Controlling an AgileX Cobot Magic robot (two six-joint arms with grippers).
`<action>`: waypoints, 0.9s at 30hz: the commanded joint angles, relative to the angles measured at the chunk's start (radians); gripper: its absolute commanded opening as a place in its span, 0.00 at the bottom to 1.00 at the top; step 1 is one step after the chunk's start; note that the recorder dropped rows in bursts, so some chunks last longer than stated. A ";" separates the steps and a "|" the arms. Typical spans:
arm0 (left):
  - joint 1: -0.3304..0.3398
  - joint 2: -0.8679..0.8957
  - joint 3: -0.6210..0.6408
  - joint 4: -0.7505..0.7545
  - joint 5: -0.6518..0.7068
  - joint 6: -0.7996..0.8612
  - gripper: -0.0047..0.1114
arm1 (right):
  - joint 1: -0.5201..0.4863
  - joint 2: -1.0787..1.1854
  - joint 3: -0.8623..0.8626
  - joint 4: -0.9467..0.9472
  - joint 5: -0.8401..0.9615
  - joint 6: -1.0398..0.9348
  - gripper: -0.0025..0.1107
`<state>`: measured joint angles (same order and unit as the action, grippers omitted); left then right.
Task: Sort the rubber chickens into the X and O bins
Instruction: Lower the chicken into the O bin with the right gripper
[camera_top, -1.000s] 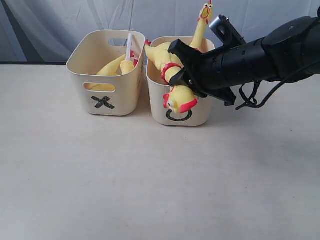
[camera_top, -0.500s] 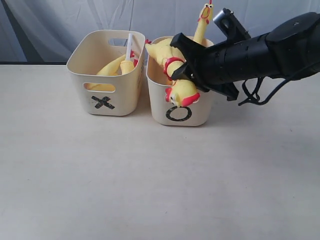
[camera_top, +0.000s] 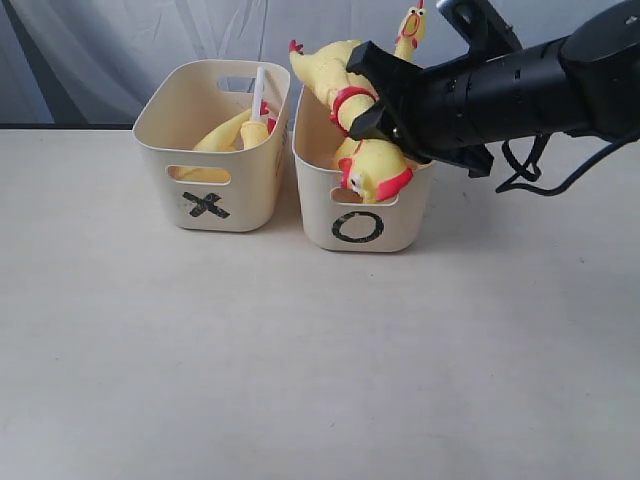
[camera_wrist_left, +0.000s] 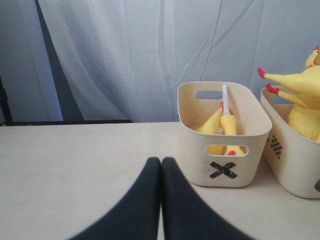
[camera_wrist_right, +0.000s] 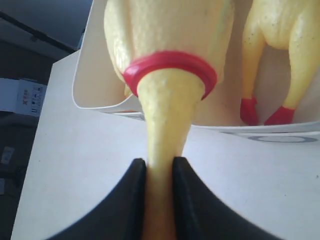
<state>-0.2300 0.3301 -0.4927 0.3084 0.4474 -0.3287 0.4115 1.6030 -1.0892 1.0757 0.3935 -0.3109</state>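
One rubber chicken (camera_top: 325, 72), seemingly light and squashy, is dangling over the O bin (camera_top: 320, 215), the right pincer (camera_wrist_right: 159, 165) pinching its slim neck, the left pincer (camera_wrist_left: 161, 162) pressed together.

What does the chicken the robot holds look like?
The held chicken is yellow and rubbery-looking, with a red neck band and red feet. The right gripper is shut on its neck. It hangs slanted above the O bin, head down by the front rim, feet up toward the X bin.

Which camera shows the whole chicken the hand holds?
The exterior view: the chicken whole, head to feet. The right wrist view shows its neck pinched in the right hand; the left wrist view, its feet.
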 joint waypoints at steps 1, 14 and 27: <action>-0.002 -0.005 0.004 -0.001 -0.005 0.000 0.04 | -0.004 -0.013 -0.003 -0.162 -0.008 0.115 0.01; -0.002 -0.005 0.004 -0.001 -0.005 0.000 0.04 | -0.004 -0.011 -0.003 -0.407 -0.029 0.234 0.01; -0.002 -0.005 0.004 0.002 -0.005 0.000 0.04 | -0.004 -0.006 -0.003 -0.466 -0.029 0.234 0.13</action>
<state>-0.2300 0.3301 -0.4927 0.3084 0.4474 -0.3287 0.4115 1.6030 -1.0892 0.6160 0.3931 -0.0706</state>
